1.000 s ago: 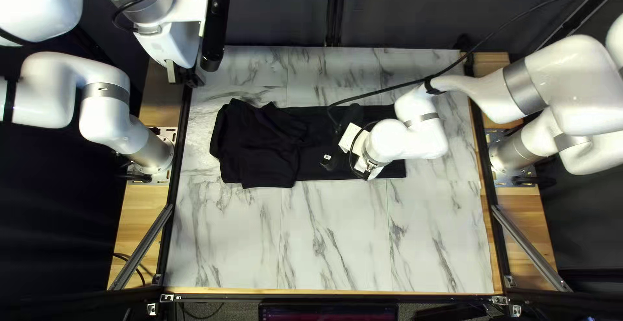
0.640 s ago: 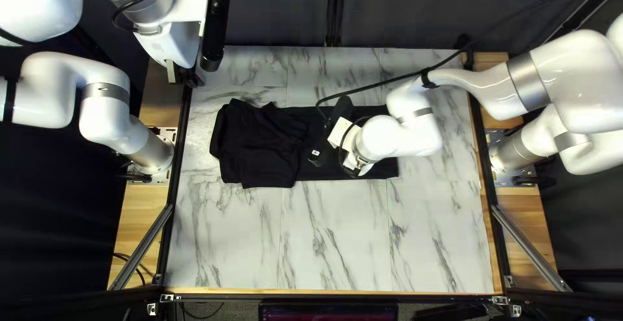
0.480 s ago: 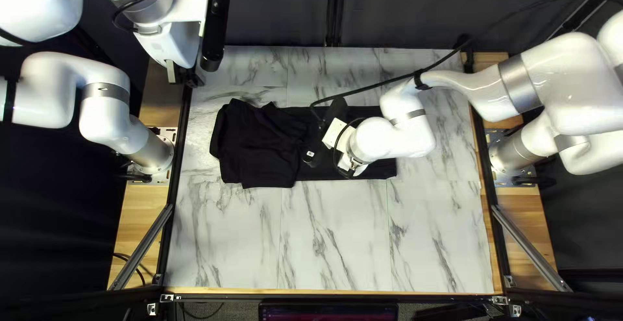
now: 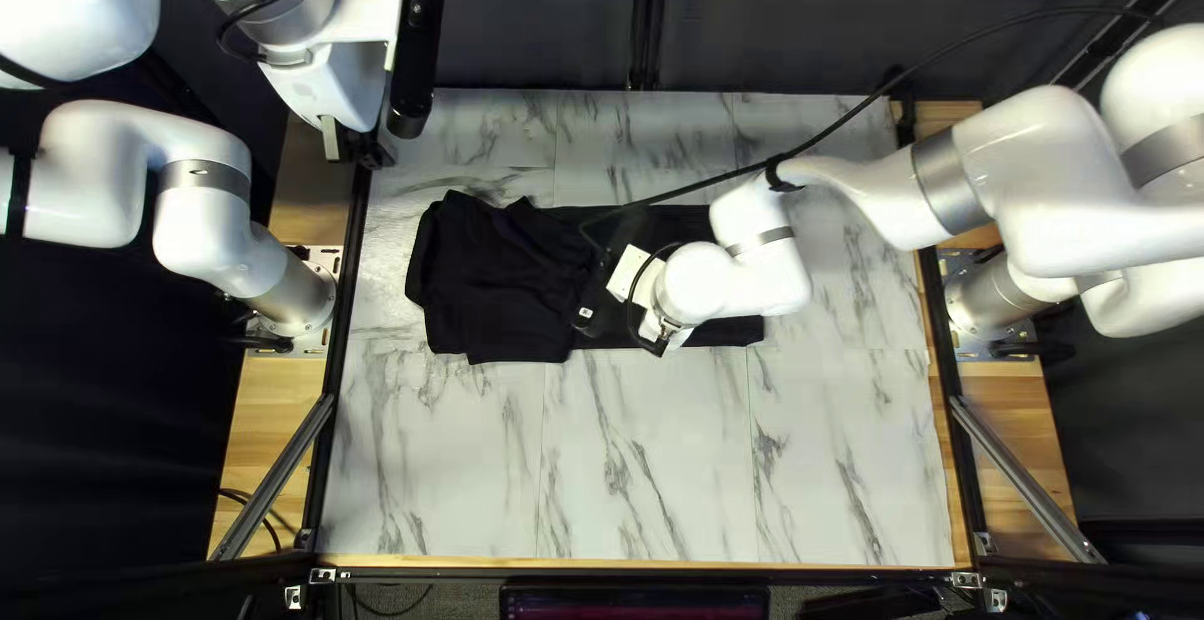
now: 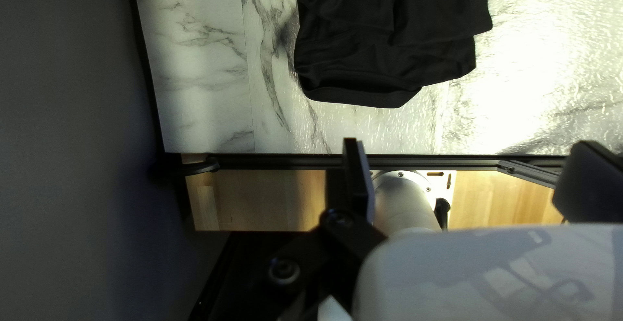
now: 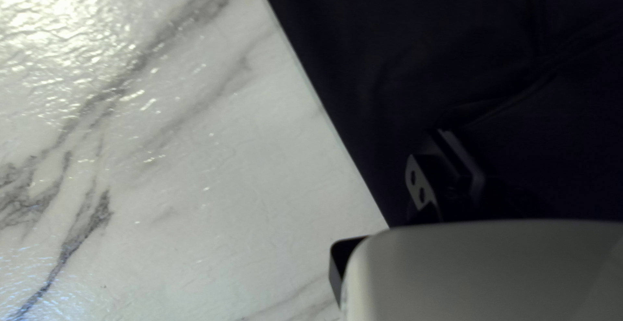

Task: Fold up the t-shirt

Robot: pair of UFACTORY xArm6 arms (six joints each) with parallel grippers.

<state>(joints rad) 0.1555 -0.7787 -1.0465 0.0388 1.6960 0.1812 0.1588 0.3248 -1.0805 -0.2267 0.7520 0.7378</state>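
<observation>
Right gripper [image 6: 468, 155] is hovering low at the shirt [image 4: 496, 282]; can't tell its grip. Left gripper [image 5: 468, 149] is waiting wide, well apart. Shirt's lying part-folded on the table [image 4: 652, 470]. I'm probably mid-fold, next needing a confirmed hold.

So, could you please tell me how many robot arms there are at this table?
2: the left arm has its base at the table's left edge, and the right arm reaches from the right edge over the black t-shirt.

White glare on marbled tabletop [image 5: 551, 68]
</observation>
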